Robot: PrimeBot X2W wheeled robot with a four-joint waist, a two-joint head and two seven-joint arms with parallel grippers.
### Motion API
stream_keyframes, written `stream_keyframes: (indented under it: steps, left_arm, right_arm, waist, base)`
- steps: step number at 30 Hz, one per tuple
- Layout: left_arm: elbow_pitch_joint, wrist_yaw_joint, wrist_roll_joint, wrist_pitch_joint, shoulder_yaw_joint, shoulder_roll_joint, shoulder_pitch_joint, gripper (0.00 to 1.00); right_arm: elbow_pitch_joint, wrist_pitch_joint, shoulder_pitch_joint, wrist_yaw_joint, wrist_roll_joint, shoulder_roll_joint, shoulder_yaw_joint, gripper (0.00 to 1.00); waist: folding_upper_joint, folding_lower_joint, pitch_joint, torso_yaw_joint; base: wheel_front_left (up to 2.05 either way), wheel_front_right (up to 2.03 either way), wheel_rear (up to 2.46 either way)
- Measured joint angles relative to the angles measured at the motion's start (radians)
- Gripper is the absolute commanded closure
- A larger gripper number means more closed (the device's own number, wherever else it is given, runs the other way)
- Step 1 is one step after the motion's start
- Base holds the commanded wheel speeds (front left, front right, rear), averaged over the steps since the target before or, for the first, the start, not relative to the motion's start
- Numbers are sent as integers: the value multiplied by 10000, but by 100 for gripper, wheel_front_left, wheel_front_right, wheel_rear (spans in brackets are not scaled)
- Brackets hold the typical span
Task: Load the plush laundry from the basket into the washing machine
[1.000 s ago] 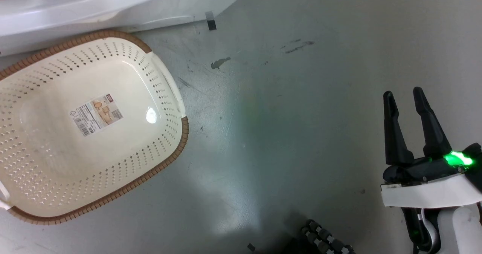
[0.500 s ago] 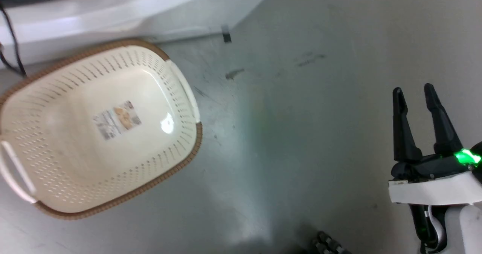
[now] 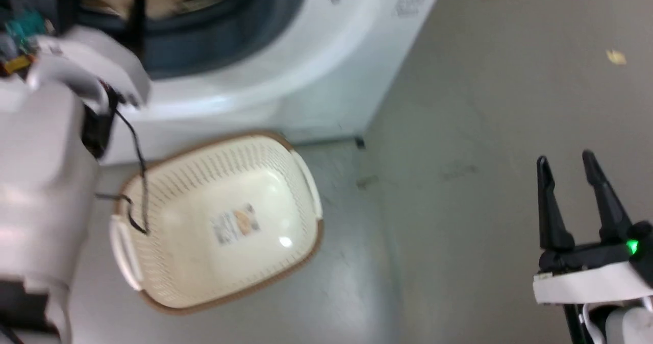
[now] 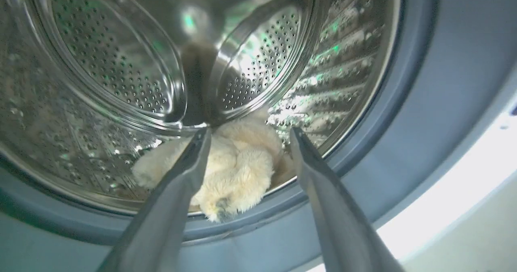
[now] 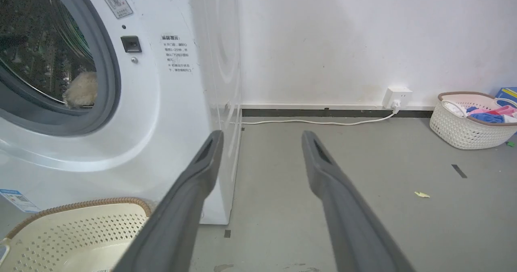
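Plush laundry [image 4: 242, 165] seen lying inside drum [image 4: 121, 62] of washing machine [image 3: 316, 68], at front lip, just beyond left pincer [image 4: 249, 131]; long axis set across pincer gap. Left pincer spread, nothing gripped; nearer arm. Right pincer [image 3: 564, 157] spread, empty, well apart. Straight withdrawal judged next.

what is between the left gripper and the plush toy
Nothing: the left wrist view shows the open left gripper pointing straight at the plush toy in the drum, the gap bare.
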Motion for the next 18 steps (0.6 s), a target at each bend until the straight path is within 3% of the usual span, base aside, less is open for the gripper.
stream_keyframes:
  steps: [13,14,18]
  left_arm:
    - [-4939,1300,2,-2,1756,-410,6182,0]
    - [-6113,1758,38,-2,2190,-855,8051,0]
    - [-6876,2153,194,-2,2638,-1290,9551,0]
  right_arm:
    - [489,0,903,0,-305,2,226,0]
    - [589,0,1235,0,-364,-2,433,0]
    - [598,0,1544,0,-627,2,723,0]
  waist:
    - [0,-1,-2705,1393]
    - [0,-1,-3291,1714]
    - [-1,0,-3719,1982]
  base:
    - [0,0,0]
    - [0,0,0]
    - [0,0,0]
